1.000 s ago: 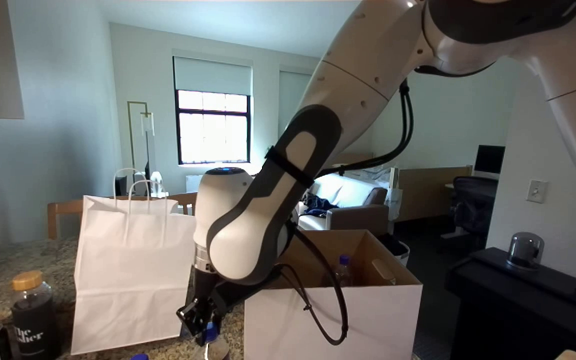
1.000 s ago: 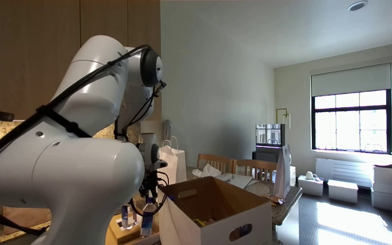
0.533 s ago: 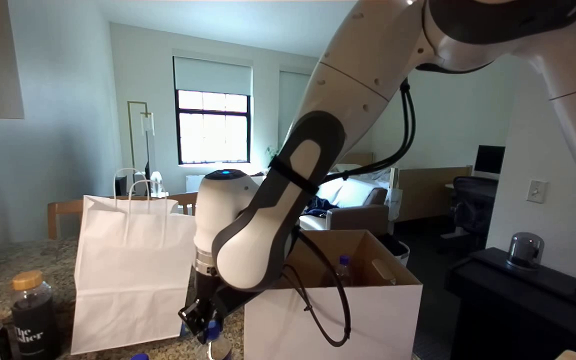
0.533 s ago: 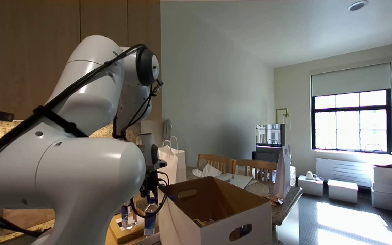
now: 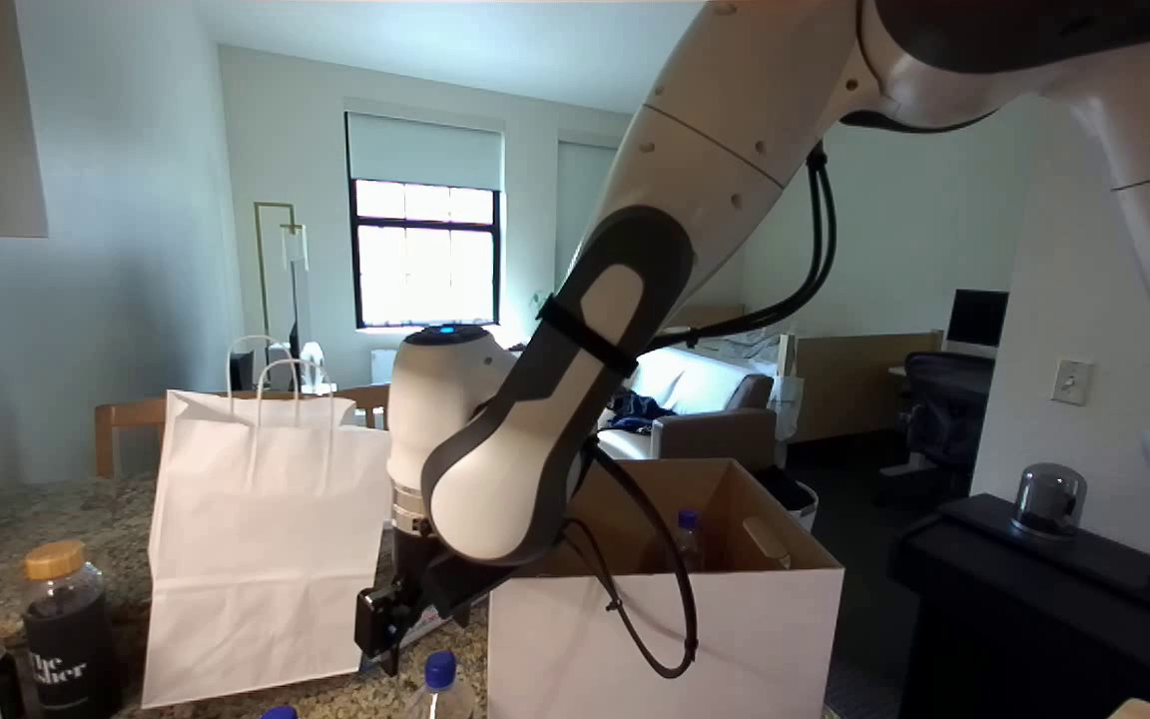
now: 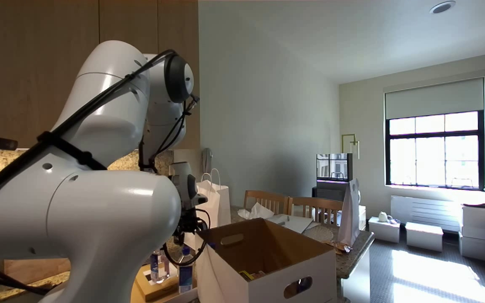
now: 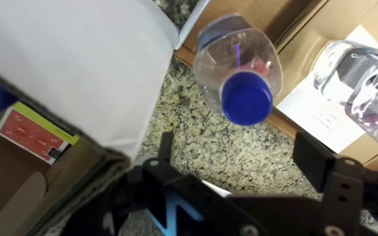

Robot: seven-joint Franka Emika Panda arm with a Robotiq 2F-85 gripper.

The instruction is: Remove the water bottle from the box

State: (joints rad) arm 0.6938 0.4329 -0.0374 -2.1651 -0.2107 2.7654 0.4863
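A clear water bottle with a blue cap (image 7: 247, 98) stands upright outside the box, close to its white outer face (image 7: 94, 59). It also shows in both exterior views, the water bottle (image 5: 440, 694) beside the cardboard box (image 5: 665, 639). My gripper (image 7: 238, 147) is open above the counter, just off the cap, with stone seen between its fingers (image 7: 312, 160). Inside the box is another blue-capped bottle (image 5: 687, 544), its lower part hidden by the wall. A further clear bottle (image 6: 158, 267) stands on flat cardboard to the side.
A tall white paper bag (image 5: 266, 559) stands near the gripper. An orange-lidded dark bottle (image 5: 66, 634) is farther along the granite counter. Flat cardboard (image 7: 326, 108) lies by the bottles. A red card pack (image 7: 31, 134) sits inside the box. The arm's cable loop hangs against the box.
My gripper was shut at the bottle's blue cap and lowered slightly with it. Now its fingers have spread and it has risen off the cap, leaving the bottle standing.
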